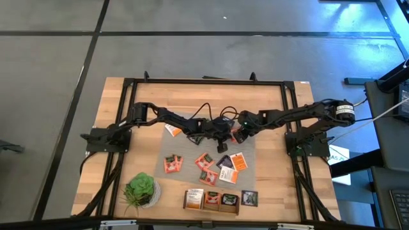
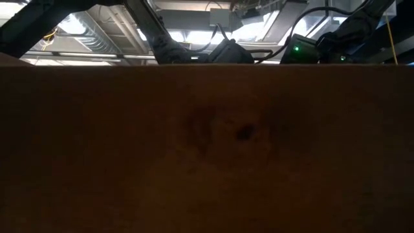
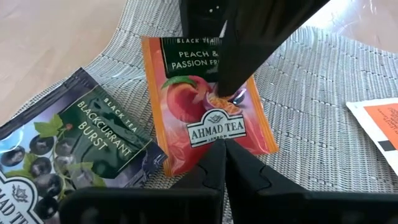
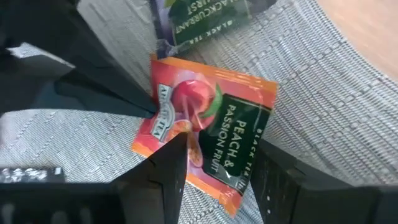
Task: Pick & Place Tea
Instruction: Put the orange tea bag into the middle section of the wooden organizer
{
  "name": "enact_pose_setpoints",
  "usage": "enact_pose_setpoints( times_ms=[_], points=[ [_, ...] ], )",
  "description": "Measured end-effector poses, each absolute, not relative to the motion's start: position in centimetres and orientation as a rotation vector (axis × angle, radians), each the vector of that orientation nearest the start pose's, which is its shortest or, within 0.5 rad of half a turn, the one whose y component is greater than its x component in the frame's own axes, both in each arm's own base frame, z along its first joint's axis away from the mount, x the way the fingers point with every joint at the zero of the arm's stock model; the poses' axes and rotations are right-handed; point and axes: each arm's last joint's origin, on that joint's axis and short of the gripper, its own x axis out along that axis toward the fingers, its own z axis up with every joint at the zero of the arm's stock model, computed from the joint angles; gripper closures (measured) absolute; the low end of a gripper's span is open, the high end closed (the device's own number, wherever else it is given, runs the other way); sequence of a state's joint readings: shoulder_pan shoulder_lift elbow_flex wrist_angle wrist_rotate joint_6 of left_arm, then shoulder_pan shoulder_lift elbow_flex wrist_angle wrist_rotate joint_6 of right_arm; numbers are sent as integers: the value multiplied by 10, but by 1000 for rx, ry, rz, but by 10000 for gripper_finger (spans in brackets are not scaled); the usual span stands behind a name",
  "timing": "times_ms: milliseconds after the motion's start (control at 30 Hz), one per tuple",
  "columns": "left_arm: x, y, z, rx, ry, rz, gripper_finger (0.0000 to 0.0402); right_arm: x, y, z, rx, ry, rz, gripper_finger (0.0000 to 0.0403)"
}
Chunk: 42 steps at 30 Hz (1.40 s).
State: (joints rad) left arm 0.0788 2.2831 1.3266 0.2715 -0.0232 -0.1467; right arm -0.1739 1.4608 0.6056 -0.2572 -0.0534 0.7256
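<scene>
Sachet: peach tea sachet [image 3: 208, 102] lay on grey mat [image 3: 323, 81], centre of frame, beside blackcurrant sachet [image 3: 74, 149].
Left gripper [image 3: 225, 142]: fully closed, tips pressed on sachet's lower edge.
Right gripper [image 4: 214, 152]: parted, straddled sachet's edge.
Technique: best pinned flat, then pinched squarely before lifting.

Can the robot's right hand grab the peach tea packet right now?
Probably yes. The right hand is open with its fingers on either side of the peach tea packet on the grey mat. But the shut left hand already presses on the packet's edge, so they might tug.
</scene>
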Motion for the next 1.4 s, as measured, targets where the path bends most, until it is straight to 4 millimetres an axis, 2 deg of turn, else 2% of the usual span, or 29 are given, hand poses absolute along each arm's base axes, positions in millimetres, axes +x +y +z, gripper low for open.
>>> enact_pose_setpoints(
  times_ms=[200,567,733,1000,1133,1233,1400],
  points=[
    [457,37,76,-160,672,147,400,234,-39,143,777,991,-487,264],
    [456,36,76,-170,671,141,399,233,-39,144,752,994,-486,377],
    [456,37,77,-163,666,135,398,233,-39,144,727,997,-474,396],
    [450,36,113,-59,674,96,395,231,-40,148,676,1000,-479,398],
    [444,36,142,-15,667,121,395,232,-42,164,610,962,-495,398],
    [440,37,151,-9,680,134,394,233,-42,177,549,935,-490,399],
    [430,33,170,-2,570,131,397,236,-36,200,462,886,-437,399]
  ],
)
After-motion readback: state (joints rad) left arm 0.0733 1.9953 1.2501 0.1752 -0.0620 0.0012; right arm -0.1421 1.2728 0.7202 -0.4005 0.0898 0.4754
